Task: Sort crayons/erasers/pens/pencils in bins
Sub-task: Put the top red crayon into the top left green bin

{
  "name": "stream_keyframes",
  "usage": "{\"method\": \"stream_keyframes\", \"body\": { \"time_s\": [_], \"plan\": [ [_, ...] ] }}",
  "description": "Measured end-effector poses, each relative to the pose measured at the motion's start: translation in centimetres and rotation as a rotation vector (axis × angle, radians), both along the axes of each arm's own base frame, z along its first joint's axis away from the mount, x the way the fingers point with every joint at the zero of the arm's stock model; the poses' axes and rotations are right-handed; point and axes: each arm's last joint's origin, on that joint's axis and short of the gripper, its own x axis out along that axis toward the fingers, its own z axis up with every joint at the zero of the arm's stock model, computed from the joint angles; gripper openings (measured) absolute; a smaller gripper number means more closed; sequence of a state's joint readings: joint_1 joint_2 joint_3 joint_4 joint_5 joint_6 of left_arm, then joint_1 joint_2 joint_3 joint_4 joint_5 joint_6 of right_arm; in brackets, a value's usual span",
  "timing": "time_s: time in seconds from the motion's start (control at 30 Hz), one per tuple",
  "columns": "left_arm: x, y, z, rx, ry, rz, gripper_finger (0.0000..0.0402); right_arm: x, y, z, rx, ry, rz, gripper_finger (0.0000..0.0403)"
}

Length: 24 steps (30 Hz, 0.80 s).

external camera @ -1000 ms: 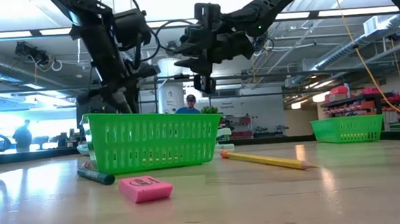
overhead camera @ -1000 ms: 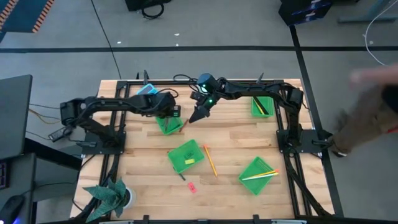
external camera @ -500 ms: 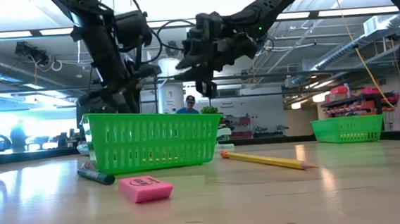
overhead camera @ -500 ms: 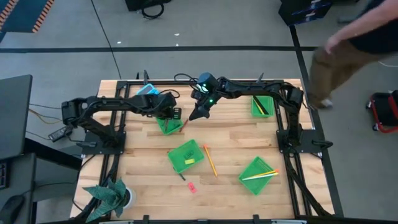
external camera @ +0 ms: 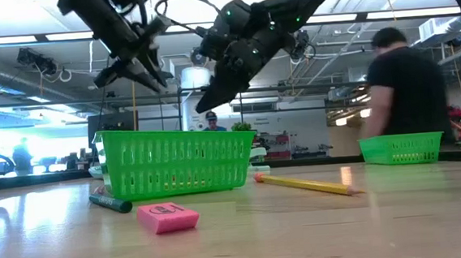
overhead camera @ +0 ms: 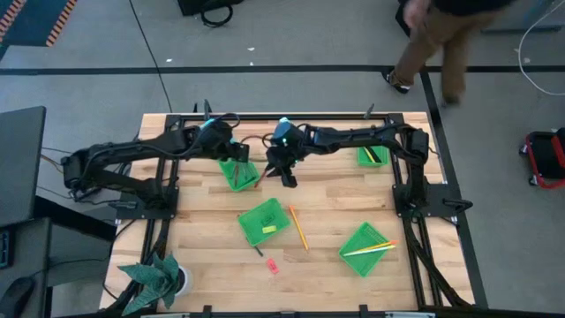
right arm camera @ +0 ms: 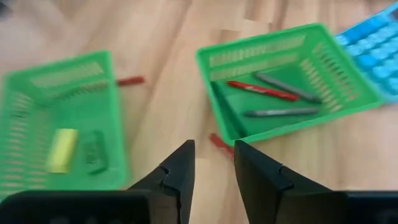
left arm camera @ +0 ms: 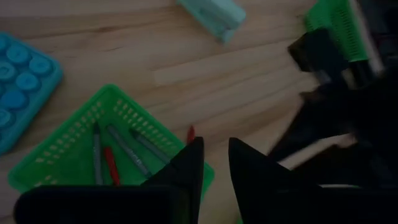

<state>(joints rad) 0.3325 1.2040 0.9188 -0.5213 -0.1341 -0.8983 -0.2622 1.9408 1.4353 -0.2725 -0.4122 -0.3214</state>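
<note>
Both arms are crowding the same spot at the far side of the table [overhead camera: 203,216], and that's the main worry.

Left gripper [left arm camera: 214,163] is hanging above the crayon bin [overhead camera: 238,172], fingers a narrow gap apart, gripping nothing. Right gripper [right arm camera: 212,163] is hovering just beside that bin, over the loose red crayon [right arm camera: 221,143] lying on the wood against the bin's outer wall; fingers parted slightly, also carrying nothing.

Risks I'm seeing:
- The arms are nearly touching above that bin. If both go down together, they're colliding.
- The crayon is sitting tight to the bin wall. A finger coming down on the wall side is probably catching the rim and shoving or tipping the bin, which already has a red crayon and grey sticks in it.
- That gap looks tight for a straddle; fingers landing on top are likely rolling the crayon away.

Still loose nearer the front: orange pencil [overhead camera: 298,227], pink eraser [overhead camera: 272,265], a dark stick [overhead camera: 259,251] by the middle bin [overhead camera: 265,222]. Pencil bin [overhead camera: 365,249] and pen bin [overhead camera: 372,151] are well clear.

A person [overhead camera: 437,35] is walking past the far end, off the table.
</note>
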Motion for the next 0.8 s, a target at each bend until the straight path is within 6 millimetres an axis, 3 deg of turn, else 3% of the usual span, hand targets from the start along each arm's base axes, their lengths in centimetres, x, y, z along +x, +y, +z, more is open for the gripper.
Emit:
{"method": "stream_keyframes", "body": {
  "time_s": [0.13, 0.27, 0.5, 0.6, 0.7, 0.8],
  "plan": [
    [-0.9, -0.8, 1.4, 0.032, -0.057, -0.033, 0.0075, 0.6, 1.0, 0.3, -0.101, -0.009, -0.070, 0.0126],
    [-1.9, -1.6, 2.8, 0.072, -0.112, -0.070, 0.0071, 1.1, 1.2, 1.2, -0.093, -0.033, -0.134, 0.0139],
    [-2.7, -1.9, 3.8, 0.100, -0.157, -0.125, 0.0077, 0.7, 0.8, 0.9, -0.017, 0.020, -0.214, 0.0150],
    [-2.2, -2.1, 3.9, 0.094, -0.191, -0.199, 0.0080, -0.6, 0.8, 2.1, 0.069, 0.091, -0.291, 0.0148],
    [-1.8, -2.3, 4.1, 0.116, -0.213, -0.237, 0.0076, -2.9, 1.1, 4.8, 0.206, 0.155, -0.372, 0.0144],
    [-1.3, -2.4, 4.7, 0.147, -0.239, -0.239, 0.0067, -5.3, 1.5, 7.4, 0.232, 0.183, -0.388, 0.0141]
  ]
}}
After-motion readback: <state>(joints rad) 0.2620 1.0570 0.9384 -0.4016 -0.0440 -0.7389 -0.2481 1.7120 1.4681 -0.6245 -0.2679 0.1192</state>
